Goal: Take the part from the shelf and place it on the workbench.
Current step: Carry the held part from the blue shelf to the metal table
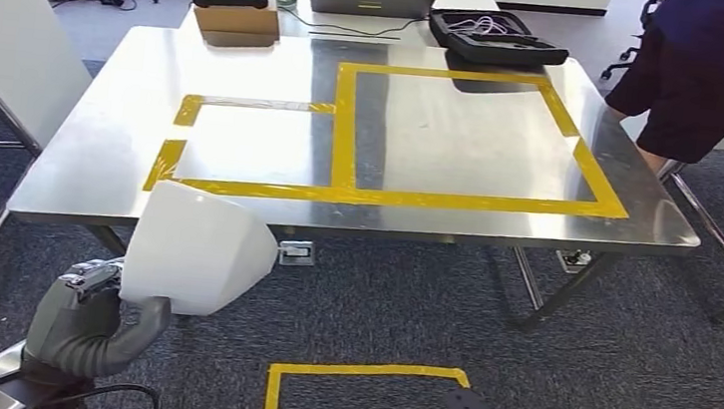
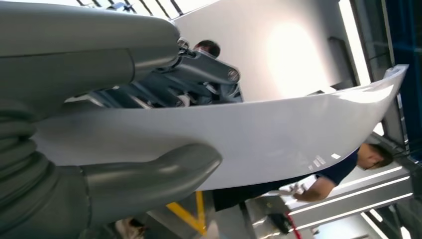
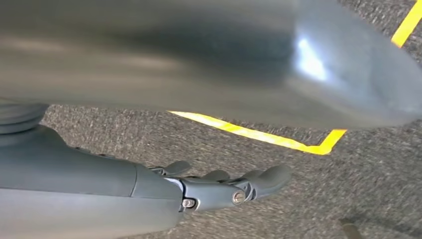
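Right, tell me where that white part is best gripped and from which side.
Grip the white part at its lower edge, from below on its near side, as the left hand does now: the wrist view shows a thin curved shell that thumb and fingers can clamp across. Its broad faces offer little to grasp.

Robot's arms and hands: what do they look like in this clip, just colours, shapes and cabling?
The left hand has a grey ribbed wrist cover, a thick smooth grey thumb, darker metal linkages and a black cable looping below it. The right hand has a smooth grey shell, slim dark grey fingers with rounded tips and small silver screws.
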